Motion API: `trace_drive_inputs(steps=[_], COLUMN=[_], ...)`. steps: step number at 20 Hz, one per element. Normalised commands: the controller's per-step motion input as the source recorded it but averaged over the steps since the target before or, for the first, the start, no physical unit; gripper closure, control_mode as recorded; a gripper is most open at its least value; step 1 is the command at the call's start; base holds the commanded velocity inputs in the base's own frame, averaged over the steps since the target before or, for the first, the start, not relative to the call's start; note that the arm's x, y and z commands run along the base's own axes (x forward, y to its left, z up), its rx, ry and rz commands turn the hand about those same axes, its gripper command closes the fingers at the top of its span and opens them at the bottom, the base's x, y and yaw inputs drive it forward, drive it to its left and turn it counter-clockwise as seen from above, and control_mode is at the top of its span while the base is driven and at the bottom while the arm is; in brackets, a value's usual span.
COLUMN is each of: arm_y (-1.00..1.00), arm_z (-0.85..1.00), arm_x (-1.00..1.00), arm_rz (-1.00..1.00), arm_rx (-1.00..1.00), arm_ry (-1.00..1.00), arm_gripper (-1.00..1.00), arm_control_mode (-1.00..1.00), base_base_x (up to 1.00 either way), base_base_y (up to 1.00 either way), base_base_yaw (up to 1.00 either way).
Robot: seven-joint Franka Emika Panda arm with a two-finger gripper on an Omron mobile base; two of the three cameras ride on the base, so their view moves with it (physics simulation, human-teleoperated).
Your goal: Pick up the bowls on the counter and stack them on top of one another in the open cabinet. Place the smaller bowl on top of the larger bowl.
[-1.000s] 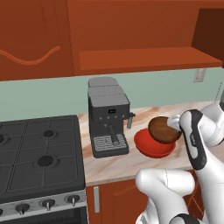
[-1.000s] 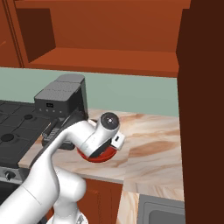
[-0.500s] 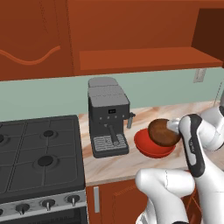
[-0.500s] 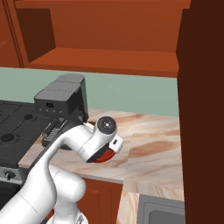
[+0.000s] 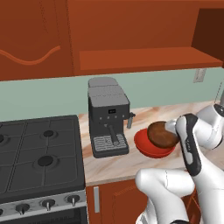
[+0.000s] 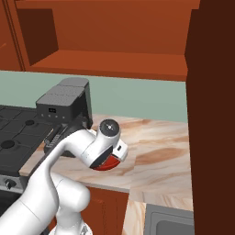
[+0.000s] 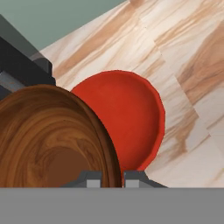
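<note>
Hand view puts the smaller bowl [image 7: 48, 140] right at the fingertips, the gripper [image 7: 111, 177] clenched on its rim. It hangs tilted over the larger bowl [image 5: 151, 144], which sits on the counter [image 5: 113, 164] beside the coffee machine [image 5: 107, 116]. Up and behind waits the open cabinet [image 5: 144, 59]; its shelf edge looks like the obstacle.

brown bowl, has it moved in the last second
Yes. In the left base view the brown bowl, pinched by the gripper, has sunk slightly and tipped on edge above the red bowl, which stays beside the coffee machine.
</note>
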Motion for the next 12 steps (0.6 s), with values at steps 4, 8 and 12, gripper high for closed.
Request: trace_drive_inputs(steps=[4,8,12], arm_y=[-0.05,-0.06,-0.06], arm_z=[-0.05,-0.12,-0.15], arm_x=[0.00,0.00,0.00], arm_rz=[0.00,0.00,0.00], arm_rx=[-0.03,-0.03,-0.03], arm_ry=[0.08,0.04,0.00], arm_gripper=[1.00,1.00,1.00], arm_control_mode=[-1.00,-1.00,-1.00], base_base_x=[0.00,0.00,0.00], base_base_y=[0.00,0.00,0.00], base_base_yaw=[0.00,0.00,0.00])
